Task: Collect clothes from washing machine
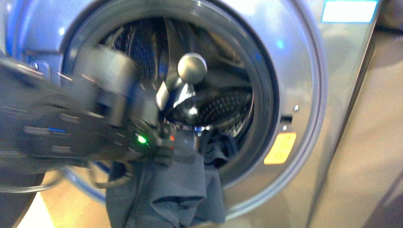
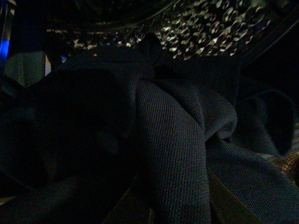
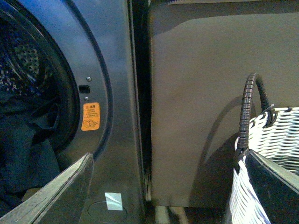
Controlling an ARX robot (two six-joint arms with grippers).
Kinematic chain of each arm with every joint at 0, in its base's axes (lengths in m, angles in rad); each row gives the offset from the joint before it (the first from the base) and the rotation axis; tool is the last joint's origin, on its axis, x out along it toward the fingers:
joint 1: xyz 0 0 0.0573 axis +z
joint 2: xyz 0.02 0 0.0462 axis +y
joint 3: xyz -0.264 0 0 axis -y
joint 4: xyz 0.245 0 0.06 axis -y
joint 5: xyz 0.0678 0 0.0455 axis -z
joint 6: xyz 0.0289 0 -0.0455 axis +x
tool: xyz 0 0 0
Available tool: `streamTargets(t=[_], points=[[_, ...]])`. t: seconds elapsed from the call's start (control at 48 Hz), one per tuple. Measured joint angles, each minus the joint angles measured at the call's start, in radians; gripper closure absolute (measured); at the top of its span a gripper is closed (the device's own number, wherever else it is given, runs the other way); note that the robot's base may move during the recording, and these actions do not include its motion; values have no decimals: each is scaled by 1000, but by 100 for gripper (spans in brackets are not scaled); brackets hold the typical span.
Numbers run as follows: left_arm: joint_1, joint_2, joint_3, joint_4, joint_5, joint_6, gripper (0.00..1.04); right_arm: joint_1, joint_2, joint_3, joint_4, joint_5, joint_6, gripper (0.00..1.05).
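Motion blur smears your left arm across the left of the front view, where it reaches toward the lower part of the washing machine's round opening. Your left fingers are lost in that blur, and the left wrist view is dim and filled close-up with fabric, so you cannot tell whether they are spread or pinching anything. The clothes are a dark navy garment that spills out of the opening, drapes over its lower rim and hangs limp down the front of the machine. Part of the garment is bunched just inside. In the left wrist view the perforated drum glints beyond its folds. Further right on the machine's grey face a yellow sticker sits just beside the rim of the opening, and a blue label is at the top right corner. In the right wrist view your right fingers are spread wide with nothing between them, well apart from the garment. To the right of the machine stands a plain brown panel. Furthest right is a woven white basket with a dark handle.
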Motion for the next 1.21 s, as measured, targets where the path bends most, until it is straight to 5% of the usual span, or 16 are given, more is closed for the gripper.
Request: streamTargets(t=[0.458, 1.207], points=[[-38, -434, -30, -124, 79, 101, 93, 0, 0, 0, 0, 0, 0, 8], [-409, -363, 677, -465, 148, 210, 93, 0, 0, 0, 0, 0, 0, 8]])
